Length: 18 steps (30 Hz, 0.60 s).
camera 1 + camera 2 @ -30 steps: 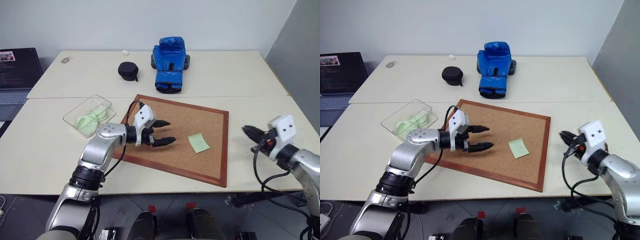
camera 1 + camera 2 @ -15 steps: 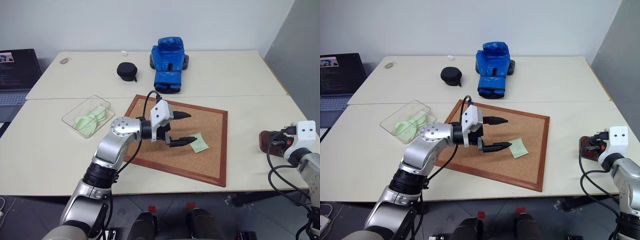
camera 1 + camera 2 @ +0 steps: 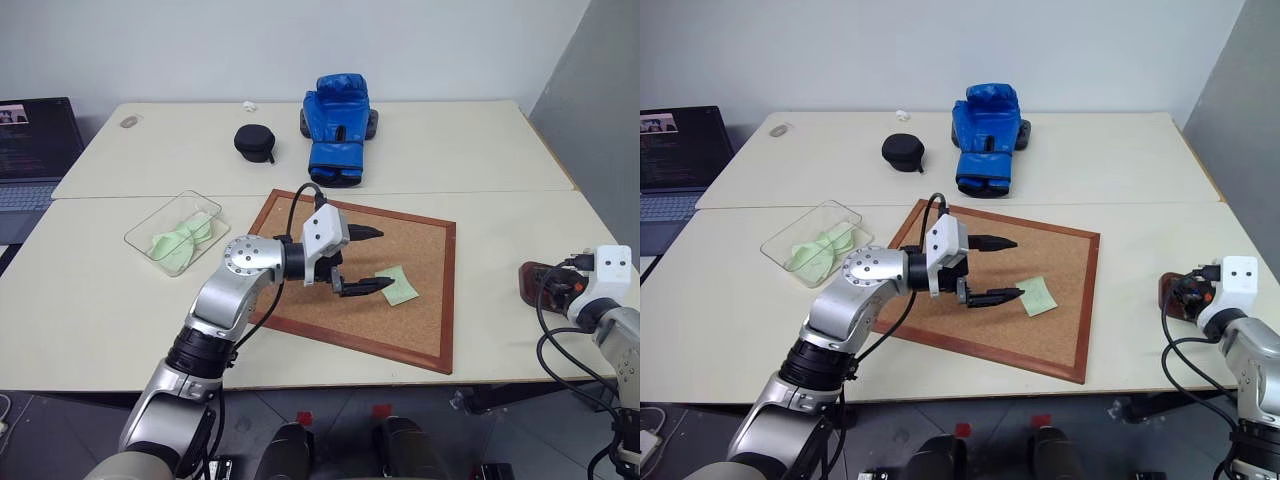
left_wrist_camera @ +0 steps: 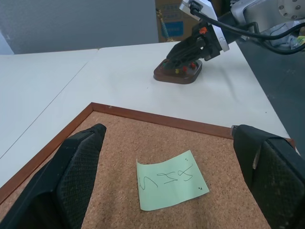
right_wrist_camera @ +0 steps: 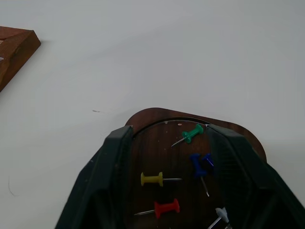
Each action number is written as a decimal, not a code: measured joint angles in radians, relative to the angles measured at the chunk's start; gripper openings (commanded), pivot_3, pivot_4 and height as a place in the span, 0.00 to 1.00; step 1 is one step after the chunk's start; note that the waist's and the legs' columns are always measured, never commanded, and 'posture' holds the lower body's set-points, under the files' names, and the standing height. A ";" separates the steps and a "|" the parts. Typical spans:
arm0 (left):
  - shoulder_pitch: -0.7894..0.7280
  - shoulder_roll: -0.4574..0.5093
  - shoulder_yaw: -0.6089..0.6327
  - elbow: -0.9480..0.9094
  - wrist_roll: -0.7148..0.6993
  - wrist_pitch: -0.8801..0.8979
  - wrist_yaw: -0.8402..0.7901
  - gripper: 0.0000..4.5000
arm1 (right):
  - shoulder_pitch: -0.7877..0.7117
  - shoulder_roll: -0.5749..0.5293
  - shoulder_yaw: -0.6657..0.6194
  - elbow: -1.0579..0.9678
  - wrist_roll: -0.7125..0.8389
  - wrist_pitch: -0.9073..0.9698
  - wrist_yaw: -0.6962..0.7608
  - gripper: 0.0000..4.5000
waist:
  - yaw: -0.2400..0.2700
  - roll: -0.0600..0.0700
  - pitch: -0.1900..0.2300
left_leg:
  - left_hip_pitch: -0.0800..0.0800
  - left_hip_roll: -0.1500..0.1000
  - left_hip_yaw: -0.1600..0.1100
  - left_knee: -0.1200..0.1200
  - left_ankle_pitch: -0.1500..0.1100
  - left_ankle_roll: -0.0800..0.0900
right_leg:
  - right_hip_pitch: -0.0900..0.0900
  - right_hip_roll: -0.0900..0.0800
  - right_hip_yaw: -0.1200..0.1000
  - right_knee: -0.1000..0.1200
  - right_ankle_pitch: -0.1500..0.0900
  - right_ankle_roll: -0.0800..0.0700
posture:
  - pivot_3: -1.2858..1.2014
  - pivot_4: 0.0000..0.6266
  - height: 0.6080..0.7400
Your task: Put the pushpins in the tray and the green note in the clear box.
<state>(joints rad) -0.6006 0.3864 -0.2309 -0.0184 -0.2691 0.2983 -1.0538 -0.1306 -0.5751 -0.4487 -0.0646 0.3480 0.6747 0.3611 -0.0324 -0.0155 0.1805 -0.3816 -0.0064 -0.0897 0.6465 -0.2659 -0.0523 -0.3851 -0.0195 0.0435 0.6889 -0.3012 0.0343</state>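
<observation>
The green note [image 4: 170, 185] lay flat on the corkboard [image 3: 420, 250], between the spread fingers of the left gripper [image 3: 368, 260], which had come across from the board's left part and held nothing; the right gripper [image 5: 174, 191] had swung out to the tray [image 5: 248, 138] near the table's right edge, its fingers parted, no pin between them; at least six pins lay inside, one green [image 5: 193, 133], one red [image 5: 167, 208]; one clear box [image 3: 150, 232] stood left of the board.

hidden: tray [image 3: 532, 283] far side behind right pincer [image 3: 560, 290] | cut off: laptop [image 3: 30, 150] at edge
</observation>
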 measured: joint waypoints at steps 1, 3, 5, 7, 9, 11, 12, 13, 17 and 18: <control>0.000 0.000 0.000 0.002 0.001 0.000 0.002 1.00 | 0.001 0.000 0.000 0.000 -0.001 -0.001 0.000 0.78 | 0.000 0.000 0.000 | 0.000 0.000 0.000 0.000 0.000 0.000 | 0.000 0.000 0.000 0.000 0.000 0.000 | 0.52 0.24 1.00; 0.000 0.000 0.000 0.010 0.001 0.000 0.006 1.00 | 0.004 0.000 0.000 0.000 -0.003 -0.002 0.000 0.88 | 0.000 0.000 0.000 | 0.000 0.000 0.000 0.000 0.000 0.000 | 0.000 0.000 0.000 0.000 0.000 0.000 | 0.52 0.24 1.00; 0.001 0.003 0.000 0.013 0.001 0.000 0.016 1.00 | 0.008 0.000 -0.001 -0.001 -0.004 -0.002 0.000 0.97 | 0.000 0.000 0.000 | 0.000 0.000 0.000 0.000 0.000 0.000 | 0.000 0.000 0.000 0.000 0.000 0.000 | 0.52 0.24 1.00; 0.000 0.006 0.001 0.014 0.001 0.001 0.020 1.00 | 0.021 -0.002 -0.003 -0.016 -0.003 -0.003 0.005 1.00 | 0.000 0.000 0.000 | 0.000 0.000 0.000 0.000 0.000 0.000 | 0.000 0.000 0.000 0.000 0.000 0.000 | 0.52 0.24 1.00; 0.000 0.010 0.002 0.021 0.001 0.004 0.023 1.00 | 0.035 -0.008 -0.003 -0.043 -0.001 -0.009 0.016 1.00 | 0.000 0.000 0.000 | 0.000 0.000 0.000 0.000 0.000 0.000 | 0.000 0.000 0.000 0.000 0.000 0.000 | 0.52 0.24 1.00; -0.001 0.011 0.003 0.034 0.002 0.008 0.037 1.00 | 0.070 -0.038 0.006 -0.094 0.001 -0.034 0.064 1.00 | 0.000 0.001 0.000 | 0.000 0.000 0.000 0.000 0.000 0.000 | 0.000 0.000 0.000 0.000 0.000 0.000 | 0.52 0.24 1.00; -0.003 0.010 0.004 0.044 0.003 0.016 0.043 1.00 | 0.090 -0.059 0.014 -0.121 -0.003 -0.056 0.094 1.00 | 0.000 0.000 0.000 | 0.000 0.000 0.000 0.000 0.000 0.000 | 0.000 0.000 0.000 0.000 0.000 0.000 | 0.52 0.24 1.00; -0.007 0.009 0.003 0.058 0.003 0.024 0.045 1.00 | 0.107 -0.077 0.024 -0.147 -0.004 -0.077 0.123 1.00 | 0.000 0.000 0.000 | 0.000 -0.001 0.000 0.000 0.000 0.000 | 0.000 0.000 0.000 0.000 0.000 0.000 | 0.52 0.24 1.00; -0.038 0.007 0.000 0.122 0.021 0.041 0.056 1.00 | 0.153 -0.124 0.069 -0.263 0.031 -0.125 0.255 1.00 | -0.002 0.000 0.000 | 0.000 -0.001 0.000 0.000 0.000 0.000 | 0.000 0.001 -0.001 0.000 0.000 0.000 | 0.52 0.24 1.00; -0.053 0.005 -0.001 0.155 0.033 0.040 0.060 1.00 | 0.158 -0.136 0.084 -0.310 0.055 -0.126 0.293 1.00 | -0.002 0.000 0.000 | 0.000 -0.001 0.000 0.000 0.000 0.000 | 0.000 0.002 -0.001 0.000 0.000 0.000 | 0.52 0.24 1.00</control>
<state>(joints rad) -0.6539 0.3912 -0.2317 0.1368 -0.2357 0.3380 -0.9941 0.0270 -0.7109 -0.3648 -0.3742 0.4031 0.5491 0.6546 -0.0343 -0.0153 0.1806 -0.3812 -0.0077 -0.0897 0.6467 -0.2659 -0.0523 -0.3850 -0.0178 0.0429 0.6888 -0.3012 0.0345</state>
